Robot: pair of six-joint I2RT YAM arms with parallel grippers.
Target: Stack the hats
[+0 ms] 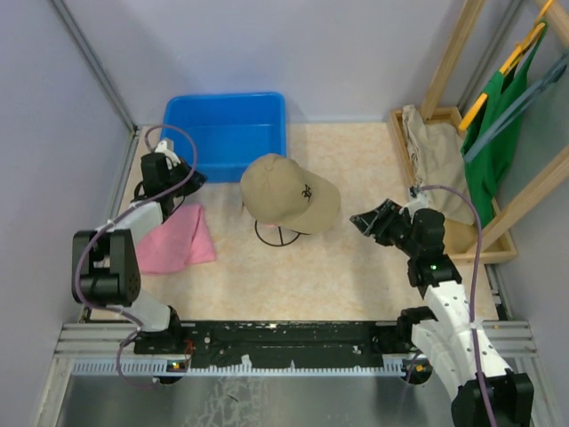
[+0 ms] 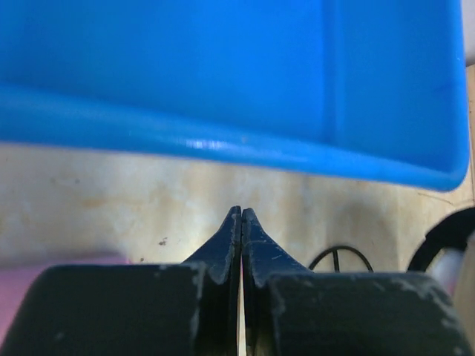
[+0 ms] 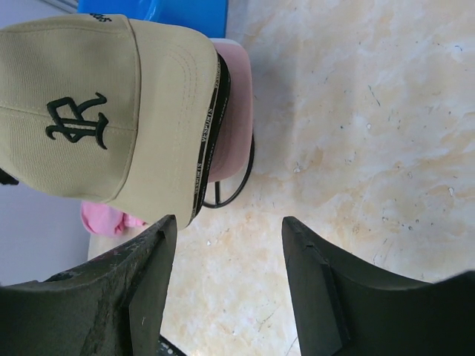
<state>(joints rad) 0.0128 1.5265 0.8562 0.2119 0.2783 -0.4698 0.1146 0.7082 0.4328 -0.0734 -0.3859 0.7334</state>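
A tan cap [image 1: 289, 193] with a black logo sits on top of a stack on a black wire stand [image 1: 278, 235] mid-table. In the right wrist view the tan cap [image 3: 89, 111] covers a pink cap [image 3: 234, 111] whose brim shows beneath it. The white and black caps are hidden. My right gripper [image 1: 366, 221] is open and empty, just right of the tan brim; its open fingers frame bare table [image 3: 226, 245]. My left gripper [image 1: 189, 177] is shut and empty by the blue bin's front left; its closed tips [image 2: 242, 216] point at the bin wall.
A blue bin [image 1: 228, 133] stands at the back, also in the left wrist view [image 2: 223, 74]. A flat pink cloth [image 1: 175, 239] lies left of the stand. A beige garment [image 1: 440, 160] lies in a wooden tray [image 1: 498, 245] at the right, under a rack with green clothes [image 1: 498, 124].
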